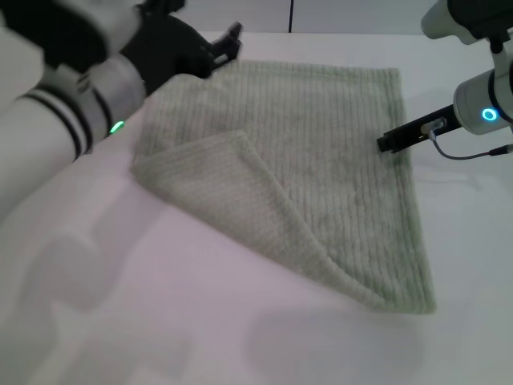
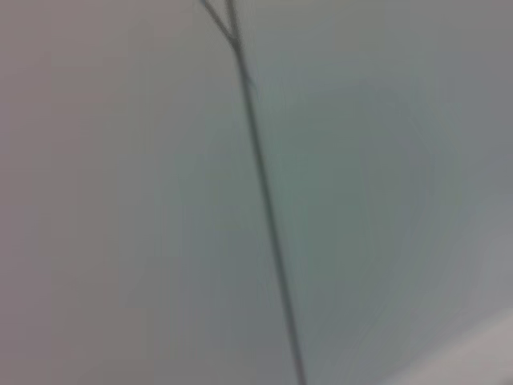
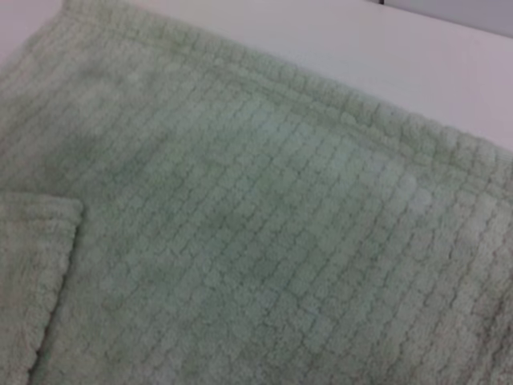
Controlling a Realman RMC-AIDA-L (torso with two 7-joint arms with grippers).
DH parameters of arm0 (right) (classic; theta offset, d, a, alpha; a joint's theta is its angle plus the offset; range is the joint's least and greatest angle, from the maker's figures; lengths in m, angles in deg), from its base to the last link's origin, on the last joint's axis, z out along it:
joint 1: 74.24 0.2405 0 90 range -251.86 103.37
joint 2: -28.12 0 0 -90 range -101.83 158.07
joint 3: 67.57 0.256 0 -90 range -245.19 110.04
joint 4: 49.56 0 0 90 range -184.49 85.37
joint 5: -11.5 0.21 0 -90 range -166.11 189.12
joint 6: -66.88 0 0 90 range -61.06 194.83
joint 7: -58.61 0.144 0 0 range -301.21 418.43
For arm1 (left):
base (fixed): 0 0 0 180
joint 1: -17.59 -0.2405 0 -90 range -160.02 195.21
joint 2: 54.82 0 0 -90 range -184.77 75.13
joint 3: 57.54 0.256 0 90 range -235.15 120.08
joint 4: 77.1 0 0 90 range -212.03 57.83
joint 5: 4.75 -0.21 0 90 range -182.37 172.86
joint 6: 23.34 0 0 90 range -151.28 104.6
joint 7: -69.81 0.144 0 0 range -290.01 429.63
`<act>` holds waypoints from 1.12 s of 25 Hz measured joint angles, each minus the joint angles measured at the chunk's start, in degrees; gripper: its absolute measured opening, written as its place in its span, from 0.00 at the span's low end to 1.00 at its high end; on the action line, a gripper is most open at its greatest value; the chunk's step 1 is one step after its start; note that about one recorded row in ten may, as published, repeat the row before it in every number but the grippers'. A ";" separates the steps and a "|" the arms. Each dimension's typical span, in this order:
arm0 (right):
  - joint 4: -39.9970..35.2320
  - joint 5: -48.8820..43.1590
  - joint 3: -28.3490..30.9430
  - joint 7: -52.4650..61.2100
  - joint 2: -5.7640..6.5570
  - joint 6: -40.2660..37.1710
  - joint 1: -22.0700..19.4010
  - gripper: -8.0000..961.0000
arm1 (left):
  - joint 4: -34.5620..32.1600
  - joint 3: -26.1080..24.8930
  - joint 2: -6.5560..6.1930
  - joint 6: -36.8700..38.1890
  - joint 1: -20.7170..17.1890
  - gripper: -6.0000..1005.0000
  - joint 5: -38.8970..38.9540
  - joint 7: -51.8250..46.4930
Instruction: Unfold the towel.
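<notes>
On the white counter (image 1: 200, 321) lies the pale sage-green ribbed terry towel (image 1: 321, 160), mostly spread flat, its near-left corner folded over onto itself in a triangle. The left tool (image 1: 220, 48) hovers over the far-left corner; the right tool (image 1: 393, 143) sits at the right edge. The left tool is open and empty; the right is shut, and I cannot tell whether it grips the towel.

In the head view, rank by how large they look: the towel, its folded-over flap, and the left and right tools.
1. the towel, largest overall.
2. the folded-over flap, part of it.
3. the left tool and the right tool: both small, and the left arm sits nearer the camera, so I won't rank them.
</notes>
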 joint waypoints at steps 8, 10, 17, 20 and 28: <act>-0.13 0.00 -0.15 0.01 0.07 0.04 0.05 0.01 | 18.16 -7.20 7.92 -41.39 1.33 0.84 0.64 12.58; -0.28 0.00 -0.17 0.01 0.07 -0.02 0.03 0.01 | 19.25 -7.59 8.04 -45.96 2.97 0.84 1.96 12.35; -0.72 -0.63 0.06 0.09 -0.18 0.13 -0.16 0.01 | 11.32 -8.93 8.30 -48.46 9.16 0.84 3.83 9.92; -0.96 -0.66 0.09 0.15 -0.20 -0.08 -0.20 0.01 | 6.34 -8.81 8.34 -47.54 11.55 0.84 3.98 9.20; -0.92 -0.70 -0.24 0.18 -0.20 0.24 -0.20 0.01 | 0.87 -7.41 8.42 -44.11 13.85 0.84 5.05 9.20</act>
